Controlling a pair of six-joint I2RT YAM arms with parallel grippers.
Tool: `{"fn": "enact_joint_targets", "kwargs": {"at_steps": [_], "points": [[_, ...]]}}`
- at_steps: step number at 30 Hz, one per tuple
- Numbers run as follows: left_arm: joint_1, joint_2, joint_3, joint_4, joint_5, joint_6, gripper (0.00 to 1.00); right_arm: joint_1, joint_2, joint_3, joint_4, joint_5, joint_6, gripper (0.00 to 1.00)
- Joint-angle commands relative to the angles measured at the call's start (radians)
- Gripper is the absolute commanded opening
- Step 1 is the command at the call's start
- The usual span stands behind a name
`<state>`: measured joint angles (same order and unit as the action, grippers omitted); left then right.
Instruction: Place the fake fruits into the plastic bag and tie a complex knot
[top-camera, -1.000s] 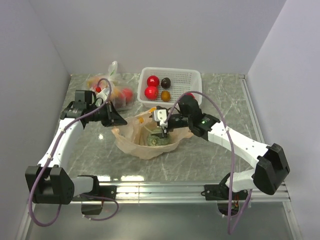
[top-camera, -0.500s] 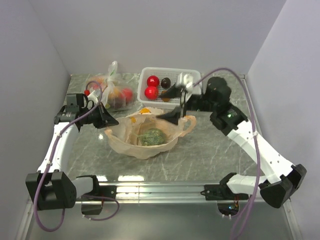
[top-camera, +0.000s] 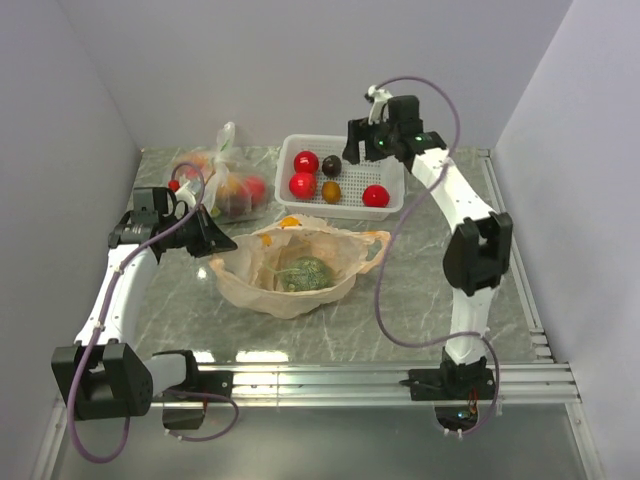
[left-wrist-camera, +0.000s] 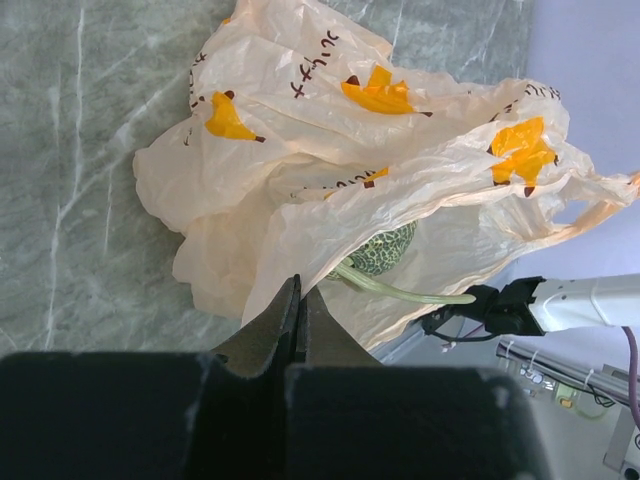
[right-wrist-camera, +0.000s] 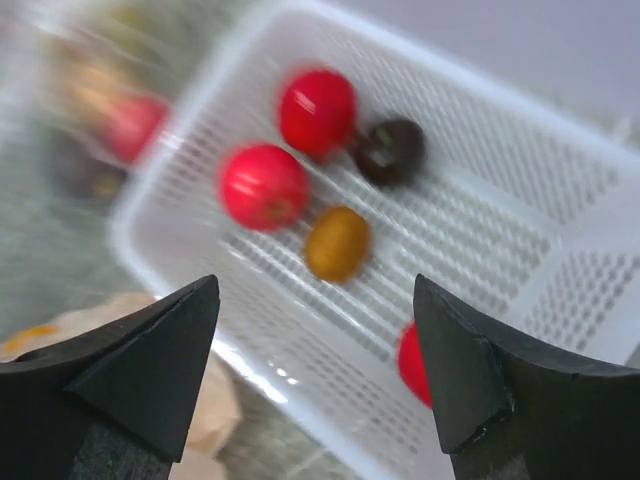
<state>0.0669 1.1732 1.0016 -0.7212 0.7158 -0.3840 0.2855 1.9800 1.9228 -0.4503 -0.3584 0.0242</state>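
One grey marbled counter (top-camera: 440, 290) is seen whole only from the top camera. Near its middle the plastic bag (top-camera: 245, 285) is spread with its mouth upward, and the green melon (top-camera: 305, 273) is lodged inside it. Behind the bag a white basket (top-camera: 345, 140) is set, and a clear bag (top-camera: 225, 185) of mixed fruit is laid to the basket's left. Five fruits are held in the basket. Three are red balls (top-camera: 302, 184), two at the left end and one at the right. A maroon fruit (top-camera: 331, 165) and an orange-brown fruit (top-camera: 331, 190) are placed between them.

Detail lost from above is given by the left wrist view: the bag's orange prints and dark lettering, and the melon's netted skin and pale stem. There the left gripper (left-wrist-camera: 297, 290) is shown pressed together on a fold of the bag's film.

The right wrist view is blurred, and neither the melon nor the bag's inside is shown in it. The right-end red ball is half hidden there behind one finger. The right gripper (right-wrist-camera: 315, 285) is spread wide over the basket.
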Motion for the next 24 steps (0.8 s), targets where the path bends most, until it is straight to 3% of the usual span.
{"fn": "enact_joint_targets", "kwargs": {"at_steps": [1, 10, 24], "points": [[0.002, -0.020, 0.011, 0.012, -0.010, -0.001, 0.00, 0.001, 0.063, 0.097, -0.159, 0.179, -0.055, 0.86], [0.002, 0.002, 0.022, 0.019, -0.004, -0.004, 0.00, -0.002, 0.170, 0.042, -0.140, 0.320, -0.119, 0.86], [0.004, 0.009, 0.025, 0.028, -0.003, -0.013, 0.00, -0.003, 0.275, 0.032, -0.212, 0.312, -0.104, 0.88]]}}
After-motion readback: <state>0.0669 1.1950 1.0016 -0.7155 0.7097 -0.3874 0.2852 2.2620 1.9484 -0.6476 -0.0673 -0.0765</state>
